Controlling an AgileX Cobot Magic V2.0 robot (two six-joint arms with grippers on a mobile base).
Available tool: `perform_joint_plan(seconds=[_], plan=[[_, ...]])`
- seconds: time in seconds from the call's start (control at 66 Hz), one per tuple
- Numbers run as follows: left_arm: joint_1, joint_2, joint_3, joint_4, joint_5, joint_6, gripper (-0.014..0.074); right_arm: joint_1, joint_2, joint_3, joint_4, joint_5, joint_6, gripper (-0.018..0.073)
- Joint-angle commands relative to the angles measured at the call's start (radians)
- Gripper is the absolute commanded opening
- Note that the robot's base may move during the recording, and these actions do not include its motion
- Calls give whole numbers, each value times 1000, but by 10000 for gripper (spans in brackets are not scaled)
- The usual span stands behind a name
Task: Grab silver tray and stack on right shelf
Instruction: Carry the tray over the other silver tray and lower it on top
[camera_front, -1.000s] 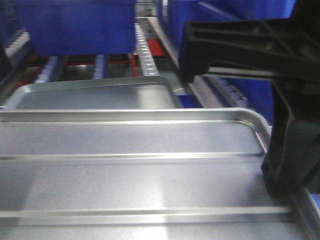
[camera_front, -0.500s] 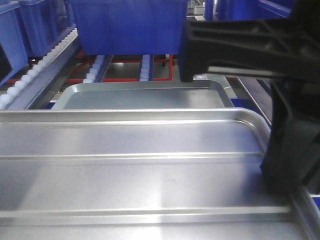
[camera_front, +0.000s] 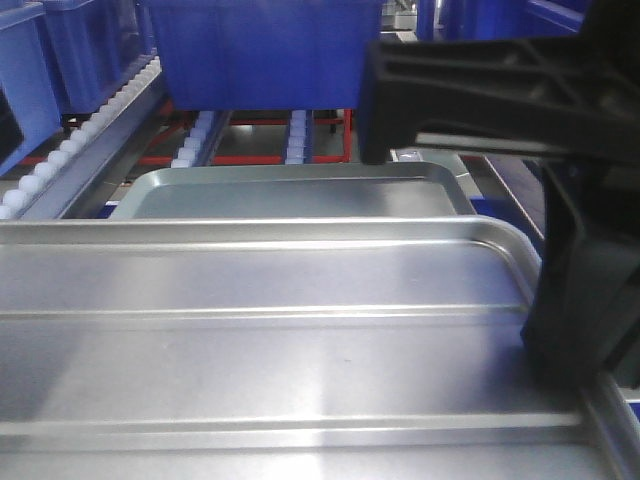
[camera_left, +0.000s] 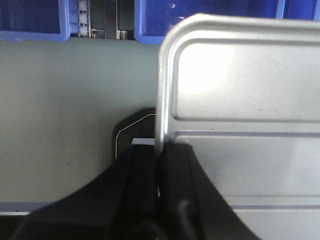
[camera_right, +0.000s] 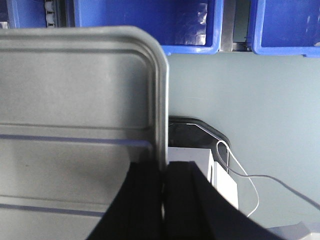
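Black left gripper (camera_left: 161, 157) pinched onto the left rim of the silver tray (camera_front: 300, 350); right gripper (camera_right: 163, 172) clamped likewise on the tray's right rim (both sets of jaws narrow, metal edge between them). Tray carried between the two, above the grey floor (camera_left: 60, 110), ridges running side to side. Just beyond the tray's far rim: duller grey tray (camera_front: 290, 195) lying on the shelf straight ahead; farther beyond it, blue bins (camera_front: 260, 50).

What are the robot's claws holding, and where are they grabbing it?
They hold the silver tray by its raised rim. The left claw pinches the tray's left edge, and the right claw pinches its right edge.
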Motion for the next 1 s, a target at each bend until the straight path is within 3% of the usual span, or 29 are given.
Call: perform_joint_plan(seconds=[0.0,0.576,0.985], plan=[[-3,-18,-19,47,94,11,-99,-5,-25,-18,-61,71,-5,63],[-3,-18,-19,47,94,11,-98,-5,-25,-18,-61,72,-5,63],[-3,-18,-21,40,62,24,-99,-17,-25,-18,-73,150,-70,63]])
